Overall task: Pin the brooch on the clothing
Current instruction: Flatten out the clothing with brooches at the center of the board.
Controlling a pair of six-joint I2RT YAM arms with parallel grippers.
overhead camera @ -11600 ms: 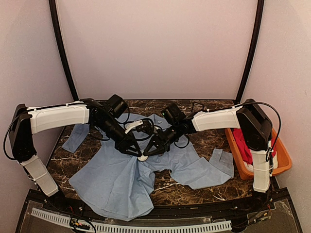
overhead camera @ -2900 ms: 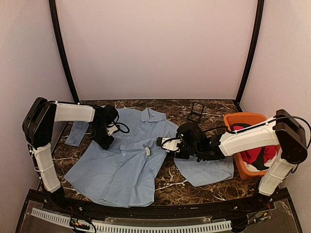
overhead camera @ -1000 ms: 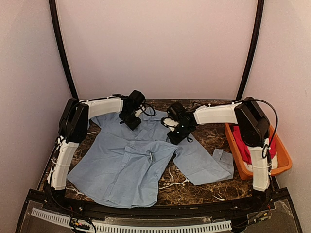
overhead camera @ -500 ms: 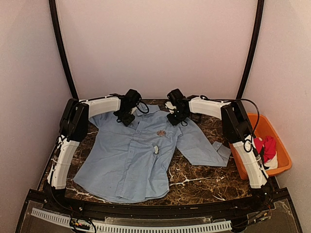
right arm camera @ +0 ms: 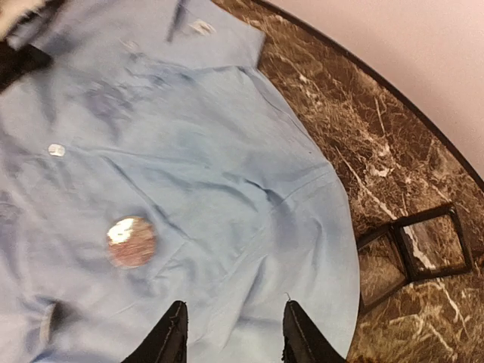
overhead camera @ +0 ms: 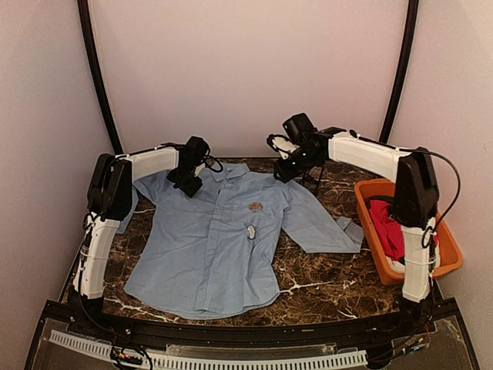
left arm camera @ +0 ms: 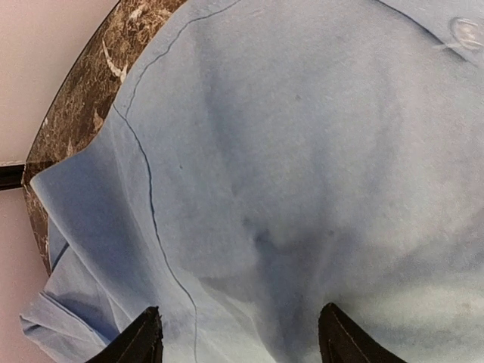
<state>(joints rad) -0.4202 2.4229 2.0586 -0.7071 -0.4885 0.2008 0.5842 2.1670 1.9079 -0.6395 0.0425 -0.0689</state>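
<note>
Lying front-up: shirt [overhead camera: 208, 254], light blue, spread across the marble table [overhead camera: 323, 281], collar rearward.
Orange bin [overhead camera: 366, 212]: right of the shirt, red garment [overhead camera: 385, 231] inside.
Left gripper [left arm camera: 238, 344]: over the shirt's left-side shoulder, jaws apart, empty.
Right gripper [right arm camera: 234, 340]: above the shirt's opposite shoulder, jaws apart, empty.
Brooch [right arm camera: 131, 241]: round, on the shirt's chest.

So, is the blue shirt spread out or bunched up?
Spread out. The shirt lies flat and front up on the table, collar toward the far edge, one sleeve stretched toward the orange bin.
</note>
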